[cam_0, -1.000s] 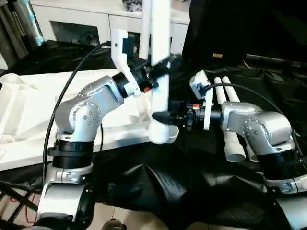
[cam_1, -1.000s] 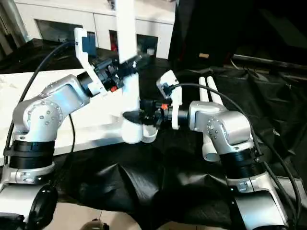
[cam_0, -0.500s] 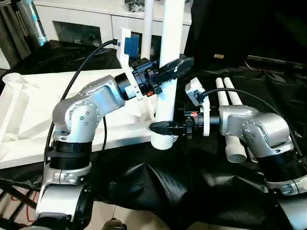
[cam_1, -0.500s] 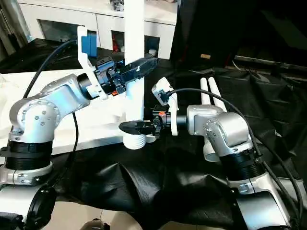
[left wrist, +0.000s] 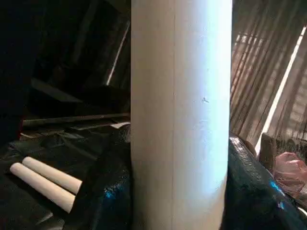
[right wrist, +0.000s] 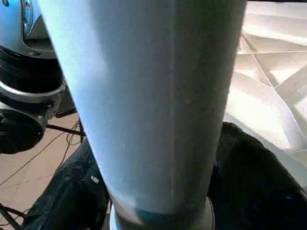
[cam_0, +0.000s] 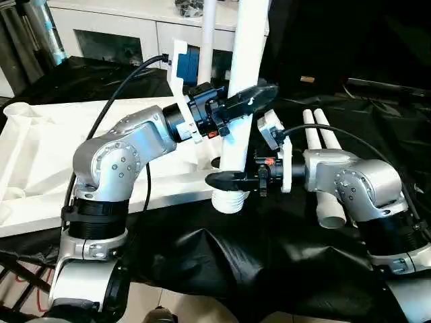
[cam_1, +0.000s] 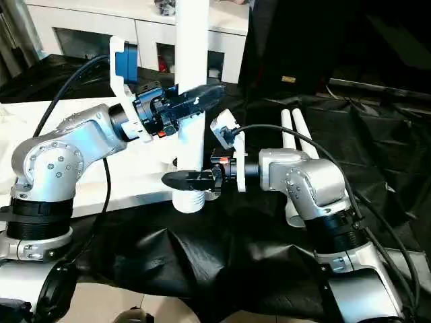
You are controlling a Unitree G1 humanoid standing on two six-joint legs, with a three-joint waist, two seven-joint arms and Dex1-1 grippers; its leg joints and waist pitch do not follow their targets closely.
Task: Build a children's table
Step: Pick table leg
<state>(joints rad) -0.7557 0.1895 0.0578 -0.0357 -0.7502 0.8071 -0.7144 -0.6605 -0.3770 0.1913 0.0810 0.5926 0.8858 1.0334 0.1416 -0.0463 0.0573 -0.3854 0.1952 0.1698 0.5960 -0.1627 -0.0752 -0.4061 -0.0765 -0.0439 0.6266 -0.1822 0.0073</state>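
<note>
Left eye view: leg (cam_0: 244, 81) between left claw (cam_0: 244, 102) fingers

One white leg (cam_0: 244, 87) is held near upright at the ribbed top's (cam_0: 47, 155) corner; two legs (cam_0: 322, 168) lie beside it.

The upright white tubular plastic leg (cam_0: 244, 81) looks smooth and faintly glossy, ridged at its lower end; the square white plastic tabletop (cam_0: 47, 155) is matt; crinkled black cloth (cam_0: 222, 262) with a slight sheen drapes the worktop; brushed silver metal forearms (cam_0: 124, 151)
</note>
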